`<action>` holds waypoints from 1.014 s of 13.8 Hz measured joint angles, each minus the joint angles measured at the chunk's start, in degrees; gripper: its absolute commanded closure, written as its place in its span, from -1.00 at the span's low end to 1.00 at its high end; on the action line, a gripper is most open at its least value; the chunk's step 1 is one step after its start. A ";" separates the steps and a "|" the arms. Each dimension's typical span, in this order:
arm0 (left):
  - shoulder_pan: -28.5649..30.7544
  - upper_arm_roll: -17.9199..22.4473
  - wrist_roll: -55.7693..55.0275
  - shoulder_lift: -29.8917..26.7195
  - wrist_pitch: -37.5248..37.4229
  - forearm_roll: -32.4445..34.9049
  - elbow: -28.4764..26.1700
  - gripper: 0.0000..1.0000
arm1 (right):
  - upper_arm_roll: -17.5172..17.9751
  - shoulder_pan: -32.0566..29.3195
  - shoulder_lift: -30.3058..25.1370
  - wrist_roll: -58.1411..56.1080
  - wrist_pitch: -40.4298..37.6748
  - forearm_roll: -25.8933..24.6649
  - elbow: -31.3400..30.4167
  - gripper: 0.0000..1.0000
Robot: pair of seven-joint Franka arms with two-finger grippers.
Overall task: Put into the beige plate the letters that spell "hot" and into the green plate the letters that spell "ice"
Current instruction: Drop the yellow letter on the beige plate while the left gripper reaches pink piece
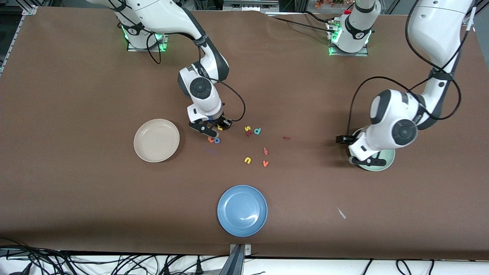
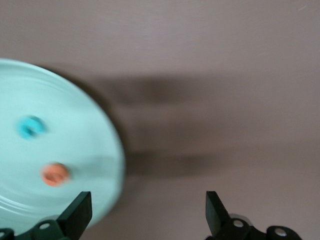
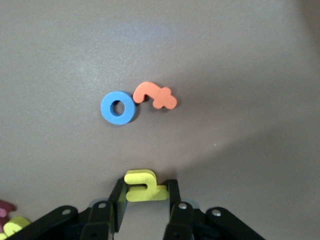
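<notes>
My right gripper point(image 3: 145, 189) is shut on the yellow h point(image 3: 141, 178), low over the table beside the beige plate point(image 1: 156, 140). The blue o point(image 3: 118, 107) and the orange t point(image 3: 156, 95) lie touching each other on the table just under it, also seen in the front view as the o point(image 1: 217, 140) and t point(image 1: 210, 139). My left gripper point(image 2: 147, 215) hangs open and empty over the rim of the green plate point(image 2: 75, 145). In that plate lie the teal c point(image 2: 30, 126) and the orange e point(image 2: 55, 174). The dark red i point(image 1: 287, 138) lies on the table between the two arms.
Loose letters lie mid-table: a yellow s point(image 1: 247, 128), a teal d point(image 1: 257, 131), a reddish one point(image 1: 265, 151), a yellow u point(image 1: 248, 160) and an orange v point(image 1: 265, 163). A blue plate point(image 1: 242, 210) sits nearer the front camera. The left arm hides most of the green plate point(image 1: 385, 162).
</notes>
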 measured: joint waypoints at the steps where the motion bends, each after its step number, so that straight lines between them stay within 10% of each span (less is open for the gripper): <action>1: -0.19 -2.08 -6.22 0.00 0.00 0.00 0.01 -1.00 | -0.21 -0.48 -0.08 -1.13 -2.35 0.00 1.11 0.45; 14: -14.55 -6.72 -66.36 7.40 17.00 0.00 -0.30 -1.00 | -19.23 -2.92 -6.95 -39.05 -15.08 2.82 -2.23 0.45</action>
